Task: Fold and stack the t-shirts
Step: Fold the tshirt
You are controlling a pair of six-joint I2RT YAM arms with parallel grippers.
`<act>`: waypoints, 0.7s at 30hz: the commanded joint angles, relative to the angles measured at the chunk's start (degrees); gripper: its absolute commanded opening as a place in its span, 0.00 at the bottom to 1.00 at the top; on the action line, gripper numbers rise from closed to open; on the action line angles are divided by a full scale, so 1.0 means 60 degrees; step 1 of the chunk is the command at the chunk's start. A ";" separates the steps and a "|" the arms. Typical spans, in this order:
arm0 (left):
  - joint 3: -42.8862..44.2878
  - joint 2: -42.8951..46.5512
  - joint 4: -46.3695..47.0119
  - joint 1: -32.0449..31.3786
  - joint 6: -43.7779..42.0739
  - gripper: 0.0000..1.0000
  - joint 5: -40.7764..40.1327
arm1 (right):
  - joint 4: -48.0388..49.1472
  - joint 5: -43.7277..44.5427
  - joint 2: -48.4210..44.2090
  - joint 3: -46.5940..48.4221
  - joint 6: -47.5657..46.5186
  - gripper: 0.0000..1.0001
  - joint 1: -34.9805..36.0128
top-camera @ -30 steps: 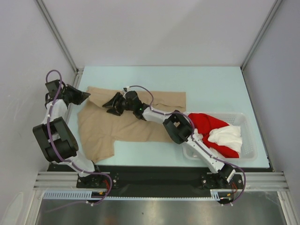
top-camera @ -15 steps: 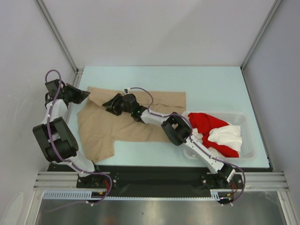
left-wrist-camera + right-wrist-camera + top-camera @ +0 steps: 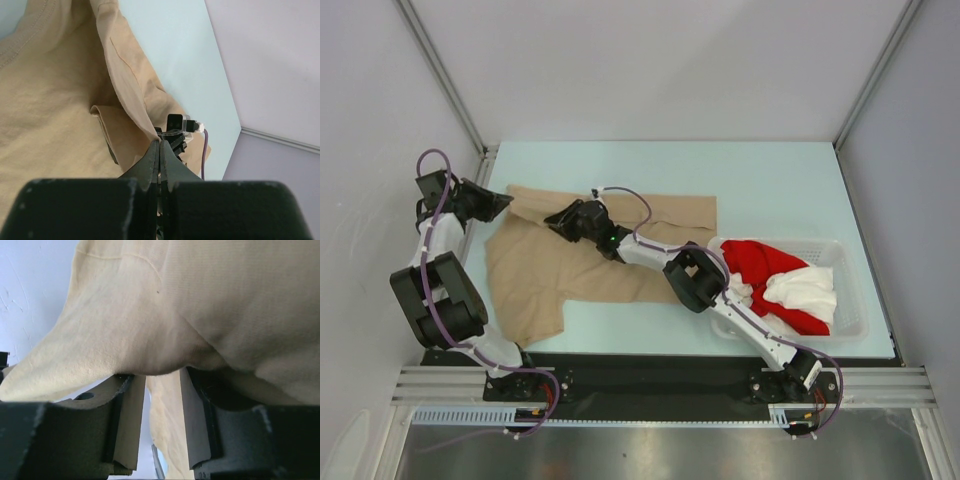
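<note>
A: Across the pale blue-green table (image 3: 770,180), what differs from a second ago?

B: Little at the large scale. The beige-tan cotton t-shirt (image 3: 535,275) lies spread, rumpled, over the left half of the table, where it lay before. The white plastic lattice basket (image 3: 855,300) sits at the near right, with the red t-shirt (image 3: 760,262) and the white t-shirt (image 3: 810,290) heaped inside, unmoved.

A: So the change is in the arms?

B: In one of them. The right gripper (image 3: 563,217) has slid a little further toward the shirt's far left part and settled into the cloth. Its jaws have narrowed from wide to roughly half.

A: Does it have hold of the cloth?

B: Not visibly. In the right wrist view a ridge of beige fabric hangs down into the gap, but the pads (image 3: 131,415) stand apart on either side, with light showing between them.

A: And the left gripper (image 3: 159,145)?

B: It stays fully closed, pinching an edge of the beige shirt at its far left corner, by the wall.

A: What does that mean for the task?

B: Likely a second grip is forming. With two points held, the shirt could be lifted or pulled flat for its first fold. Nothing is folded or stacked yet.
</note>
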State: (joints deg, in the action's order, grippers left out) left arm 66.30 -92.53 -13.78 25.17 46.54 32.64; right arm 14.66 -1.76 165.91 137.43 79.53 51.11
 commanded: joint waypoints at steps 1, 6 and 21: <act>-0.0122 0.0437 0.0348 0.0053 0.0065 0.00 0.0302 | -0.0171 0.0878 0.0342 0.0708 0.0061 0.37 0.0124; -0.0211 0.0276 0.0378 0.0053 -0.0081 0.00 0.0214 | -0.0217 0.1362 0.0400 0.0768 -0.0130 0.46 0.0197; -0.0372 0.0070 0.0891 0.0053 0.0109 0.00 0.0331 | -0.0202 0.2549 0.0826 0.0885 0.0149 0.16 0.0285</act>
State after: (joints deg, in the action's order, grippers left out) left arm 64.42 -92.62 -10.76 25.17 46.59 33.30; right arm 13.19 9.39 168.09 140.73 80.82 52.56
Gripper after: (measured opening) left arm 0.008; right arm 0.190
